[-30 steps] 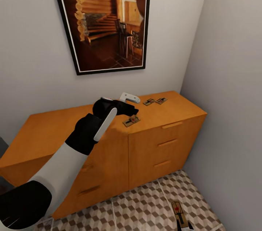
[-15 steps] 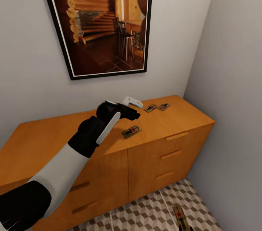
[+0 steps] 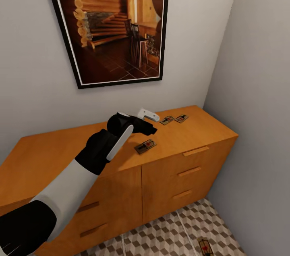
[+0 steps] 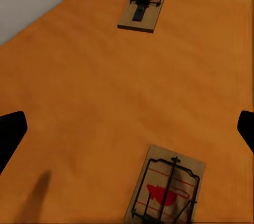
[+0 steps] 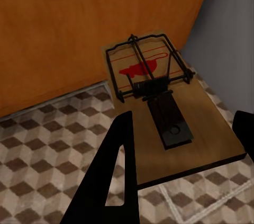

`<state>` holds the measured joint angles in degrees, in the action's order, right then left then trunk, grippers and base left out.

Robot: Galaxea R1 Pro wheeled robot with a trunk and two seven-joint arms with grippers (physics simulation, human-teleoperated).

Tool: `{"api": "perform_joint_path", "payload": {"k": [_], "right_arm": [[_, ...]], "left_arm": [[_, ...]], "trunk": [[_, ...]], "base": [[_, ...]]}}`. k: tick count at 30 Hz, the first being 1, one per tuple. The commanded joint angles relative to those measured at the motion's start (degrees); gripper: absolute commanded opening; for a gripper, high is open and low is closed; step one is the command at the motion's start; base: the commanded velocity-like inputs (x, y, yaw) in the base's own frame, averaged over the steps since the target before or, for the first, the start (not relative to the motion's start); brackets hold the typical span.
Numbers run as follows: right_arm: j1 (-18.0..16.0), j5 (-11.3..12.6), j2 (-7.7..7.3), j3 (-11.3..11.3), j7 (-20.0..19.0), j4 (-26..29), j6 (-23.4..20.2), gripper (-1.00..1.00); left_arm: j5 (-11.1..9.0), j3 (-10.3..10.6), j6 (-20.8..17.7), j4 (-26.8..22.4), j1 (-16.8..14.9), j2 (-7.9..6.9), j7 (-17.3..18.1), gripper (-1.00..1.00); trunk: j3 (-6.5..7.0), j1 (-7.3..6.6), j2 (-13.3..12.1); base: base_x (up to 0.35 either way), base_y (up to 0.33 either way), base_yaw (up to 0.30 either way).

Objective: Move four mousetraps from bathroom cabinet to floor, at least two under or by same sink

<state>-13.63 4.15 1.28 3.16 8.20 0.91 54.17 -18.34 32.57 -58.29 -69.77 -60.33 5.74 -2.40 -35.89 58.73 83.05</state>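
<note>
Orange cabinet (image 3: 173, 143) top: left gripper (image 3: 150, 123) wide open above the nearest mousetrap (image 3: 145, 146), ready to descend; right gripper (image 5: 180, 144) probably grips another mousetrap (image 5: 159, 107) near the bathroom floor (image 3: 161, 236).

Orange-brown cabinet (image 3: 173, 135); tan mousetraps (image 3: 145, 146), red marks.

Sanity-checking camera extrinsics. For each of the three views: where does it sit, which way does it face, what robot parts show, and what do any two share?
Head view: high on the robot, looking forward and down at the cabinet, a framed picture and the left gripper.
Left wrist view: above the cabinet top, facing along it past dark fingers at three mousetraps.
Right wrist view: low, facing the cabinet's drawer front and the bathroom floor; the right gripper's fingers flank a mousetrap.
Shared: head and left wrist both show the near trap on the cabinet.
</note>
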Motion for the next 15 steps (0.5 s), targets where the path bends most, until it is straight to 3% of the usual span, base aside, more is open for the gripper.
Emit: {"api": "perform_joint_path", "payload": {"k": [1,15], "right_arm": [[-0.02,0.41,0.02,0.37,0.12,-0.03,0.15,-1.00],[0.03,0.42,-0.05,0.34,0.24,-0.03,0.16,-1.00]], "left_arm": [[-0.29,0.05,-0.22,-0.03,-0.05,-0.14,0.01,1.00],[-0.29,-0.03,-0.12,-0.02,-0.05,-0.99,5.21,1.00]], "trunk": [[-0.05,0.00,0.03],[-0.05,0.00,0.03]], "base": [[0.000,0.000,0.000],[0.000,0.000,0.000]]}}
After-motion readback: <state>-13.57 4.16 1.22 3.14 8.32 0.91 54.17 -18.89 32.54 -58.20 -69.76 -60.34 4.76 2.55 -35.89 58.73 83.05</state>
